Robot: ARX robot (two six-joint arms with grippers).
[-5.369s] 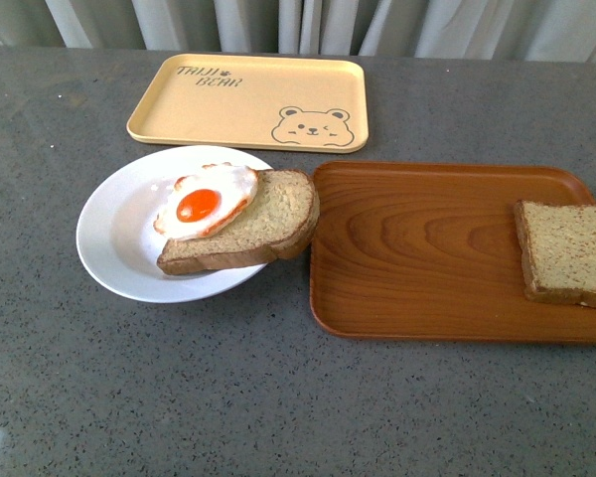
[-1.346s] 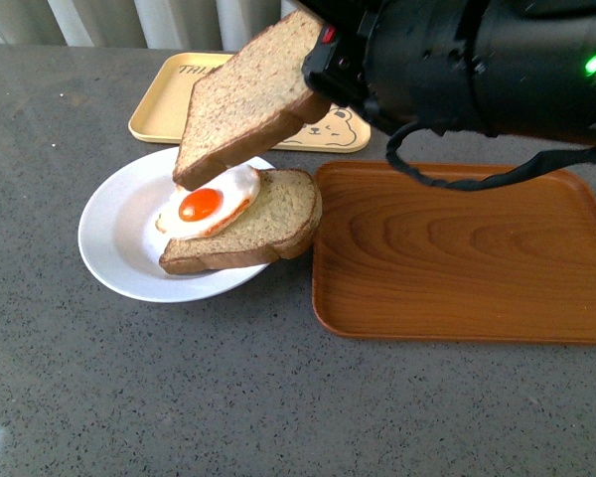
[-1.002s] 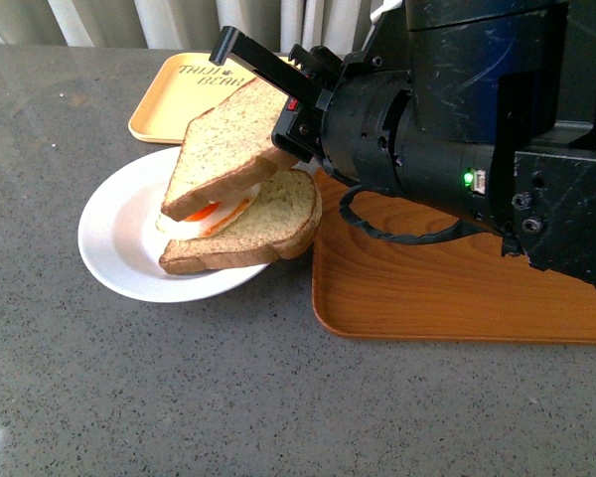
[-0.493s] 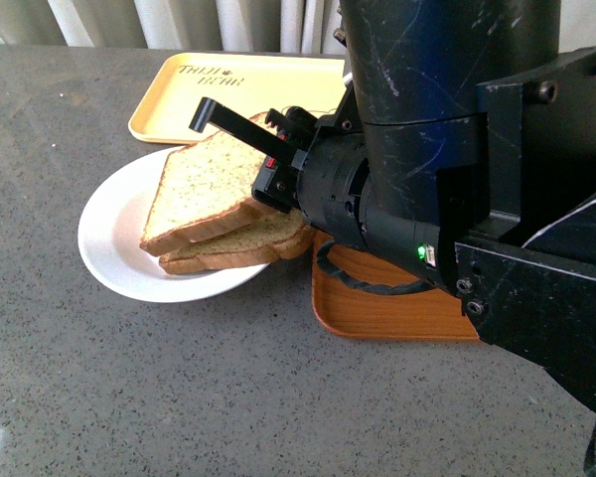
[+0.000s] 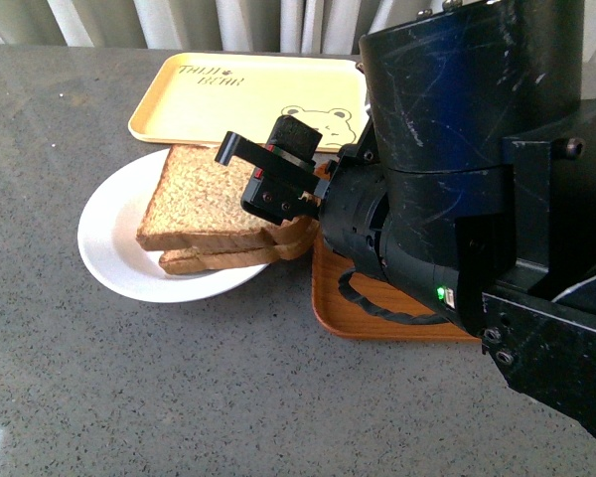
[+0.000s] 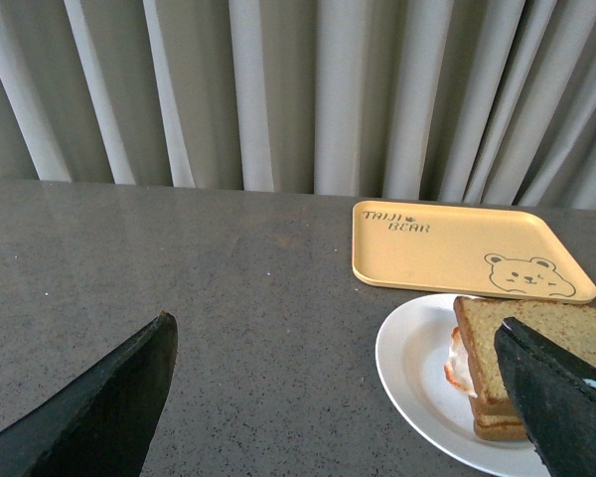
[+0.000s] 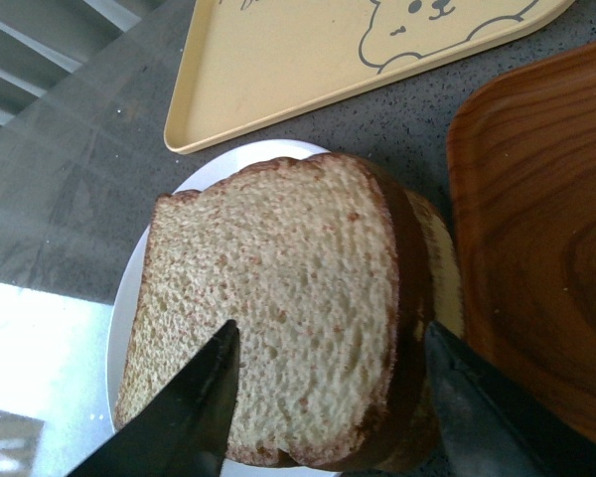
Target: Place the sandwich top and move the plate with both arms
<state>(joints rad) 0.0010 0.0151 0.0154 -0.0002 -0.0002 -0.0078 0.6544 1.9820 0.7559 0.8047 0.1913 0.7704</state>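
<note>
Sandwich top [image 5: 204,194] now flat; R pincer [image 7: 330,338] spread.

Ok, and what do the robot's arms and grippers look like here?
The right arm is a bulky, glossy black housing, scuffed, with a small green light, a looped black cable and a red mark near the wrist. The right gripper and left gripper each have two thin, tapered black fingers.
</note>
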